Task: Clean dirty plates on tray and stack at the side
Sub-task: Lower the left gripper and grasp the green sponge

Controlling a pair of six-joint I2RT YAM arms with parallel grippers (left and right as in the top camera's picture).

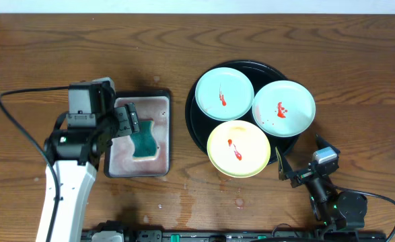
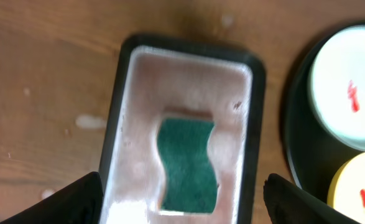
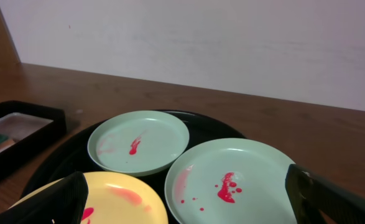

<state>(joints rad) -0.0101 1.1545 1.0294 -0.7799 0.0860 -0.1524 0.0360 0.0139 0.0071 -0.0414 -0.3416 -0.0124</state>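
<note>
The left gripper (image 1: 131, 123) hangs spread wide above the green sponge (image 1: 145, 140), gripping nothing. Its fingers (image 2: 76, 200) straddle the small rectangular tray (image 1: 168, 134), and its white arm reaches in from the table's near edge. On the round black tray (image 1: 196, 128) lie a mint plate (image 1: 224, 94), a yellow plate (image 1: 239, 149) and a second mint plate (image 1: 283, 107), all smeared red. The right gripper (image 1: 298, 150) gapes empty near the yellow plate, its arm crouched low.

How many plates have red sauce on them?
3. One mint-green plate sits at the far left of the black tray, another mint-green plate overhangs its right rim, and the yellow plate overhangs the near rim. None looks hidden.
</note>
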